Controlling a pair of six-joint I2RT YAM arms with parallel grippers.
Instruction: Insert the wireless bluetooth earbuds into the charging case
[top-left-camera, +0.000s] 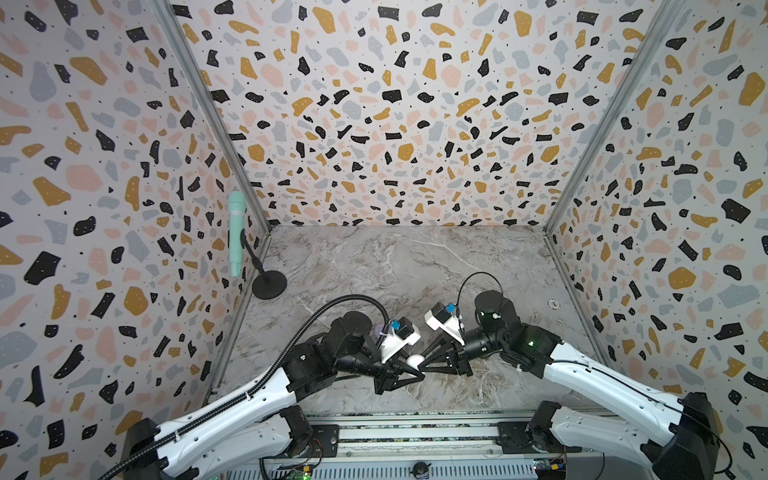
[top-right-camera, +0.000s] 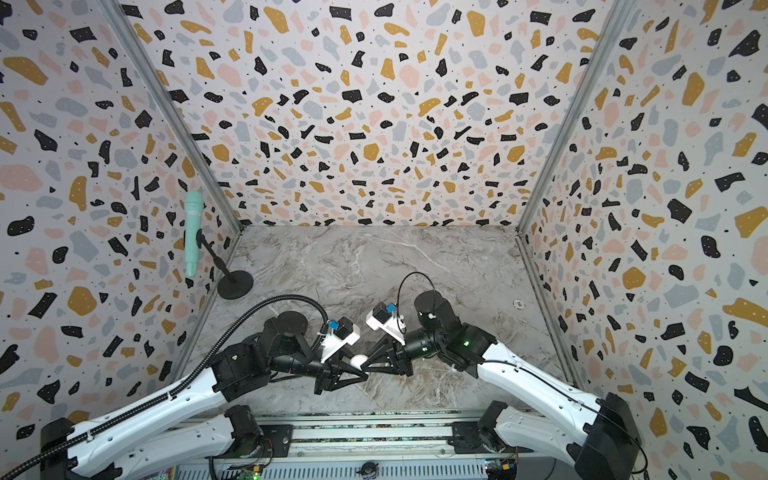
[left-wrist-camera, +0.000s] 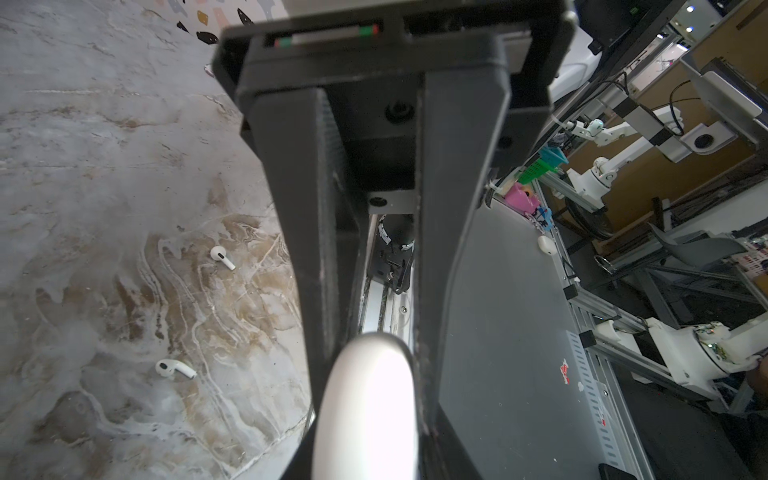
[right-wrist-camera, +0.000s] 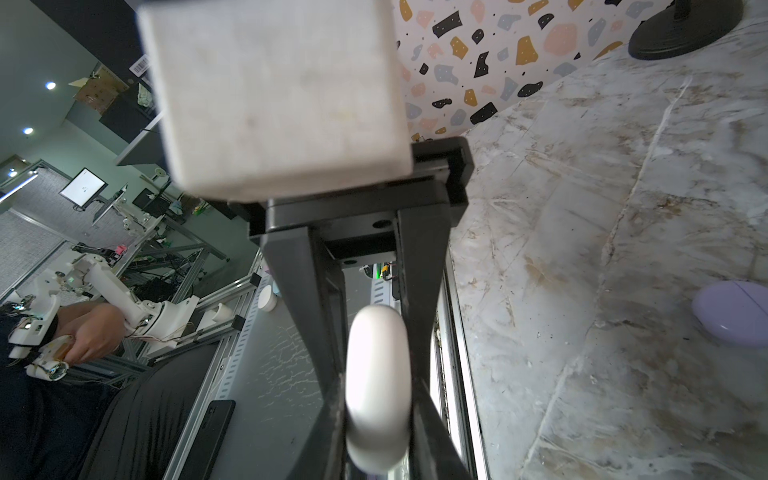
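Note:
A white charging case (left-wrist-camera: 370, 407) hangs well above the marble table, caught between both grippers at the front middle. In both top views it shows as a small white oval (top-left-camera: 415, 360) (top-right-camera: 358, 360). My left gripper (top-left-camera: 409, 369) is closing on it from the left, fingers around its sides. From the right, my right gripper (top-left-camera: 426, 363) is shut on the case (right-wrist-camera: 378, 386). Two white wireless bluetooth earbuds (left-wrist-camera: 222, 257) (left-wrist-camera: 174, 369) lie loose on the table in the left wrist view. The arms hide them in both top views.
A closed lavender case (right-wrist-camera: 735, 311) rests on the table, peeking out behind the left arm (top-left-camera: 380, 331). A mint microphone (top-left-camera: 237, 232) on a black stand (top-left-camera: 269, 286) occupies the back left corner. A metal rail (top-left-camera: 415, 432) runs along the table's front edge.

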